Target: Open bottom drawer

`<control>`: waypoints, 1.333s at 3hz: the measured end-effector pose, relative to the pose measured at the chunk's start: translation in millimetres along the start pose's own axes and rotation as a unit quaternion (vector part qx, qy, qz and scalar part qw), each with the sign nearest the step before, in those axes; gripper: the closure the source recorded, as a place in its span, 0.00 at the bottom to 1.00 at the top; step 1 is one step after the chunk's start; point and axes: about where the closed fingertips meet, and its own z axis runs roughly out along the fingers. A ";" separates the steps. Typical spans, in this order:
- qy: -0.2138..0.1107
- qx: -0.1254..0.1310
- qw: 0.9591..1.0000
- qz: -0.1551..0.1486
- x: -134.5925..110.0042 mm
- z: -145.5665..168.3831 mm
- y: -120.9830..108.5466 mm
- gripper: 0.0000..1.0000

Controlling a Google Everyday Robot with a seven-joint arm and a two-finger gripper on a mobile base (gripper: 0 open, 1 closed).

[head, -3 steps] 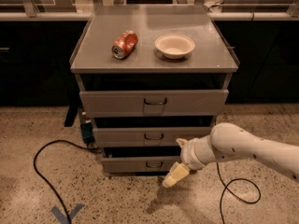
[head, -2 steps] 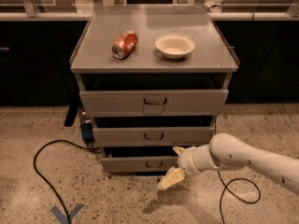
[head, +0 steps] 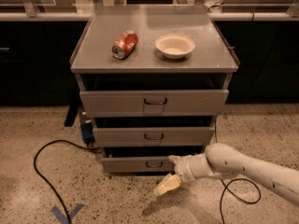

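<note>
The bottom drawer point(head: 131, 164) is the lowest and narrowest grey front of the cabinet, with a small dark loop handle point(head: 154, 164) at its centre. It stands slightly out, like the two drawers above it. My gripper point(head: 170, 172) is low in front of it, just right of the handle, on a white arm coming in from the right. Its fingers are spread open and hold nothing. One pale fingertip point(head: 166, 185) points down-left over the floor; the other point(head: 174, 159) is level with the drawer front, by the handle.
A red can point(head: 124, 44) lies on the cabinet top beside a white bowl point(head: 174, 46). A black cable point(head: 44, 171) loops on the floor at left, another point(head: 240, 195) under my arm. A blue tape mark point(head: 67, 214) is on the floor. Dark counters stand behind.
My arm has moved left and lower, bringing the gripper closer to the bottom drawer's handle. The drawers have not moved.
</note>
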 end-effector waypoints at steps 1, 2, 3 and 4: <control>0.002 0.004 1.000 0.008 7.1 9.1 -1.8 0.00; -0.002 0.022 0.999 0.027 25.4 35.1 -26.1 0.00; -0.016 0.050 0.997 0.048 45.2 67.7 -59.5 0.00; -0.026 0.055 0.997 0.054 59.6 90.5 -79.6 0.00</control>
